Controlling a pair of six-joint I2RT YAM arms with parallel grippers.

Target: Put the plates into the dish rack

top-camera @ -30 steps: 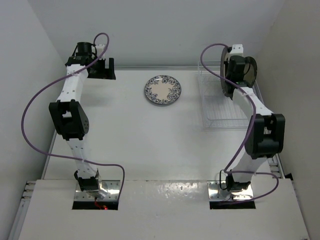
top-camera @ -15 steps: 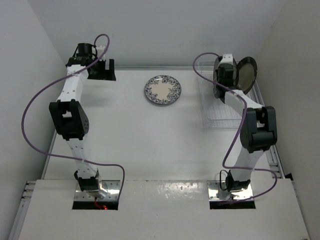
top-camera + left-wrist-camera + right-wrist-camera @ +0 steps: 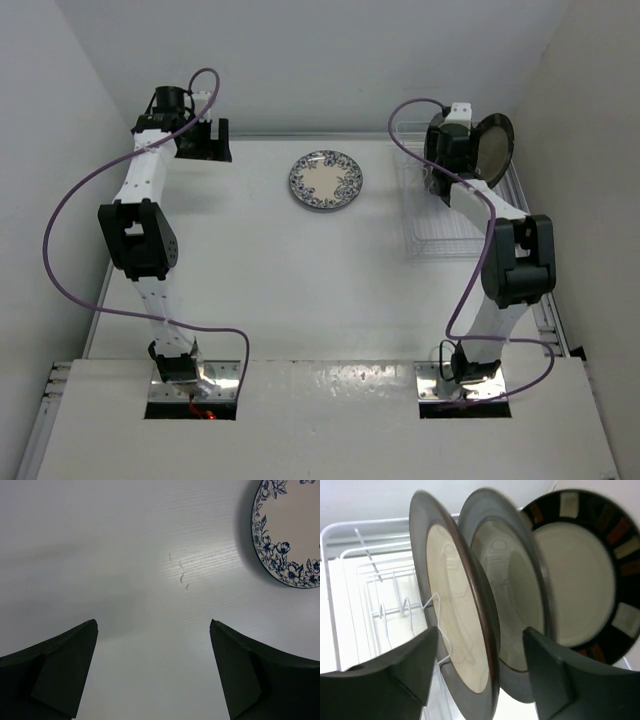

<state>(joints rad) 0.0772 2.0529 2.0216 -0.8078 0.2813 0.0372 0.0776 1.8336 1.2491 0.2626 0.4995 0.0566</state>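
Three plates stand on edge in the white wire dish rack (image 3: 440, 235) (image 3: 350, 570): two cream ones with dark grey rims (image 3: 452, 615) (image 3: 512, 595) and one with a black striped rim (image 3: 580, 585) (image 3: 495, 145). My right gripper (image 3: 480, 630) (image 3: 445, 165) is open, its fingers astride the rim of the nearest grey-rimmed plate without touching it. A white plate with a blue floral pattern (image 3: 326, 180) (image 3: 292, 530) lies flat on the table. My left gripper (image 3: 153, 622) (image 3: 205, 138) hangs open over bare table, left of that plate.
The rack sits at the table's back right, close to the right wall, with free slots (image 3: 445, 215) in its nearer half. White walls close in the table at the back and on both sides. A purple cable loops off each arm.
My right gripper has opened and let go of the grey-rimmed plate, which now stands in the rack. Before that the right arm shifted slightly left. The left arm has not moved.
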